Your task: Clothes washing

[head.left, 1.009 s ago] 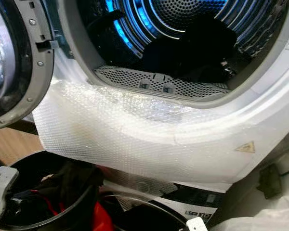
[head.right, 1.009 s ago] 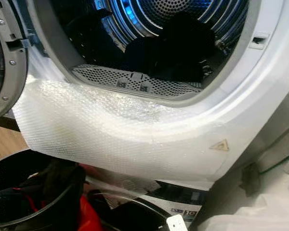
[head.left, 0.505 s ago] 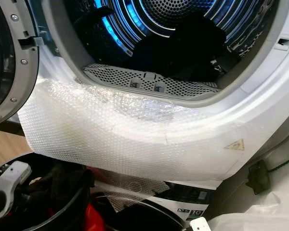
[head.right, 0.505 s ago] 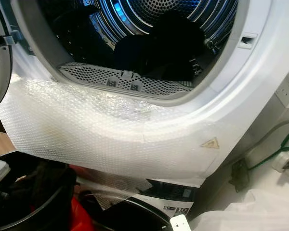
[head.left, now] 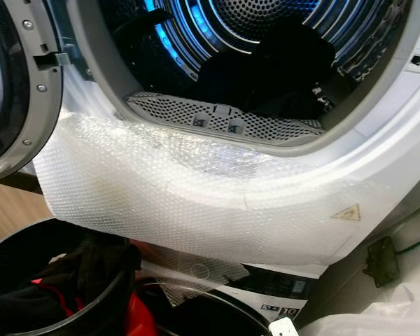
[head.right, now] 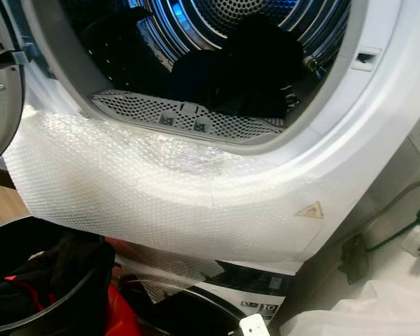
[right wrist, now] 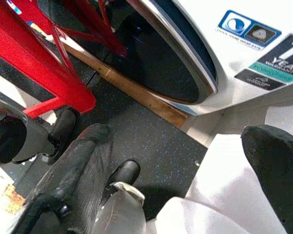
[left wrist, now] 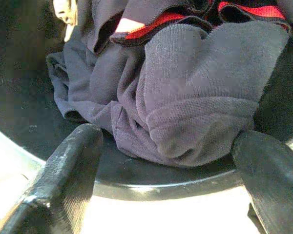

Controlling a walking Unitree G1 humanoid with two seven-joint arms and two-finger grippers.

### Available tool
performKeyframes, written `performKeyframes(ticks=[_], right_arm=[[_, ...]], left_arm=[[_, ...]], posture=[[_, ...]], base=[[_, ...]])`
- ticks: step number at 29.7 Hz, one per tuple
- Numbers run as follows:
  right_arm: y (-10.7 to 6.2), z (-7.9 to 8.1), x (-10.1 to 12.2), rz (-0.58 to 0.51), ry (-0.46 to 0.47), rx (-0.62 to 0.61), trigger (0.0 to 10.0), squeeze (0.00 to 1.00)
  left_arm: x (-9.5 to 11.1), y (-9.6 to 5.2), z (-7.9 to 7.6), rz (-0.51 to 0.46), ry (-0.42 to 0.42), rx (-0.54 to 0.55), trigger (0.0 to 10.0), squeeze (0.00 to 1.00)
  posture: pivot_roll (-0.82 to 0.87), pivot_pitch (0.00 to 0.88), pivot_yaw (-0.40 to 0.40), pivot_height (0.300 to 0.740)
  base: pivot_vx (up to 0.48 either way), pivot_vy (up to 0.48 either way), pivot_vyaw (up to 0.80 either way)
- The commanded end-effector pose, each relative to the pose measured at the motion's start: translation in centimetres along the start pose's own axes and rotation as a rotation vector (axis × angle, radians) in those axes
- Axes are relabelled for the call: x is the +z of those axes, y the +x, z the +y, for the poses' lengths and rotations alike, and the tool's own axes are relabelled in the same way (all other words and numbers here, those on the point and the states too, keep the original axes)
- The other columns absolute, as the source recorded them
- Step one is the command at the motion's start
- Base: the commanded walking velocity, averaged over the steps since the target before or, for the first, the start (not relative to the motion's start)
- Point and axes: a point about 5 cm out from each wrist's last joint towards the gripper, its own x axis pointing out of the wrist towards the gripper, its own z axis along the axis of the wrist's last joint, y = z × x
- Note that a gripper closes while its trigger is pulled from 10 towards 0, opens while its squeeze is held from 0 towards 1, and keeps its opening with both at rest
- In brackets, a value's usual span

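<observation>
Your left end effector has dropped from its earlier spot at 8 o'clock in the head view to the bucket; its fingers are spread wide around the dark clothes, not yet gripping. Dark laundry already sits in the drum. Your right end effector hangs open, idle above the floor. You still have more clothes to load.

You have clothes in the drum ahead; the basket of laundry sits below, left.
</observation>
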Motion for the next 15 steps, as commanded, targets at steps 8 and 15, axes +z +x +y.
performKeyframes(ticks=[8,15], right_arm=[[-0.2,-1.0,-0.1,0.002,-0.002,-0.019,10.0,0.00],[-0.6,-1.8,-0.9,0.020,-0.004,-0.037,10.0,0.00]], left_arm=[[1.0,3.0,-0.1,-0.033,0.032,-0.016,10.0,0.00],[3.4,3.9,0.2,-0.107,0.028,-0.061,10.0,0.00]], posture=[[0.24,0.000,-0.087,0.740],[0.22,0.000,-0.092,0.740]], base=[[0.000,0.000,0.00],[0.000,0.000,0.00]])
